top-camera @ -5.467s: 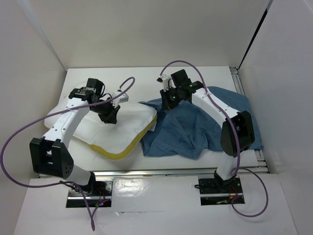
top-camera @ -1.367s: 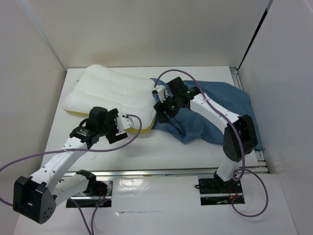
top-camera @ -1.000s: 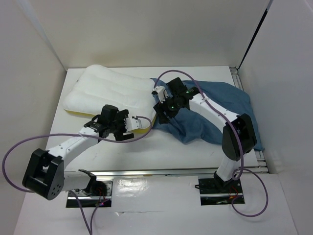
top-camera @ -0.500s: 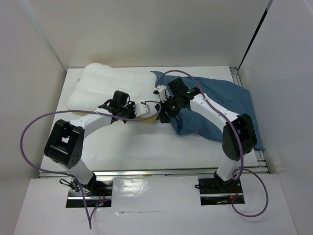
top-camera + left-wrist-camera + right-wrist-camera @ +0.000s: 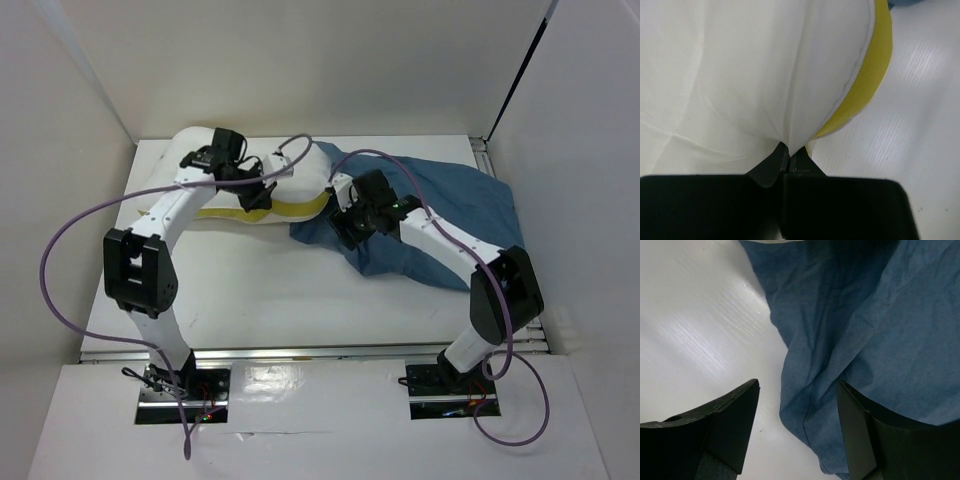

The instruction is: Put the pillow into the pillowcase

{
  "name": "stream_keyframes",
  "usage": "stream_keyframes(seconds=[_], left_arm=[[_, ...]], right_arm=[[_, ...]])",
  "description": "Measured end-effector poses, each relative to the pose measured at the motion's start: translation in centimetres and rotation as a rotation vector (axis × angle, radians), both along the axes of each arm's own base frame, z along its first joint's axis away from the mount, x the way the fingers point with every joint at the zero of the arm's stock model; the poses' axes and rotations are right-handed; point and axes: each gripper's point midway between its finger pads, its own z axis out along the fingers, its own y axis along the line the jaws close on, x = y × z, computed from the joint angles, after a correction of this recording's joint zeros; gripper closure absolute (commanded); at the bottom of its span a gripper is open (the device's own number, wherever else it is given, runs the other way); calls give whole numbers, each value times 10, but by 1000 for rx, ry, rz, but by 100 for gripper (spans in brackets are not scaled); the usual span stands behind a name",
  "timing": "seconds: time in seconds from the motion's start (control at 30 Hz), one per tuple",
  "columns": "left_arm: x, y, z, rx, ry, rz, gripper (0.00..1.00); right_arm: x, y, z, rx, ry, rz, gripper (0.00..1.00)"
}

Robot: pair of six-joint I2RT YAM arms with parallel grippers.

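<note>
The white pillow (image 5: 303, 178) lies at the back left, its yellow band (image 5: 290, 208) turned toward me. My left gripper (image 5: 255, 193) sits at its near edge. In the left wrist view that gripper (image 5: 788, 151) is shut on a pinch of the pillow's white cloth (image 5: 750, 75), with the yellow band (image 5: 866, 82) to the right. The dusty-blue pillowcase (image 5: 450, 210) spreads over the right half, its left edge against the pillow's right end. My right gripper (image 5: 343, 222) hovers over that edge. It (image 5: 797, 407) is open, with a fold of pillowcase (image 5: 860, 330) between its fingers (image 5: 735, 412).
White walls close in the table (image 5: 250, 290) at the left, back and right. A metal rail (image 5: 320, 352) runs along the front edge. Purple cables (image 5: 70, 240) loop off both arms over the table.
My left gripper closed on the pillow's near edge and swung toward the back, tipping the pillow so its yellow side shows. The right gripper drifted slightly nearer, opening.
</note>
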Motion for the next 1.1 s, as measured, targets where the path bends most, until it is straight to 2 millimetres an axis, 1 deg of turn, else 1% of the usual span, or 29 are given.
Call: stream_keyframes(seconds=[0.07,0.13,0.2,0.27,0.3,0.47,0.57,0.63,0.7,0.77,0.87,0.97,1.1], left_arm=[[4,-1,13,-35,44,-7,100],[8,-3,23,-73,94,-14,100],[12,-7,30,-108,144,-16,100],[13,-9,32,-137,192,-20,100],[12,-9,32,-147,214,-21,100],[9,-9,35,-189,299,-20,100],[5,-9,38,-208,334,-22,100],[2,-8,39,-218,354,-21,100],[-1,-5,39,-224,370,-17,100],[-2,-3,40,-231,382,-12,100],[-3,1,41,-247,394,-4,100],[-3,6,42,-266,408,7,100],[-4,12,40,-290,432,23,100]], right_arm=[[3,0,4,14,-37,-20,31],[0,1,9,27,-75,-25,35],[-4,7,14,47,-121,-19,35],[-8,16,17,66,-147,1,38],[-9,21,18,76,-156,7,38],[-5,41,21,125,-204,20,44],[3,48,13,122,-235,12,45],[8,56,1,105,-248,30,45],[10,61,-15,70,-247,62,45],[11,62,-29,36,-252,101,45],[8,60,-43,0,-272,165,45],[14,62,-43,-24,-329,215,45],[29,63,-33,-47,-435,231,47]])
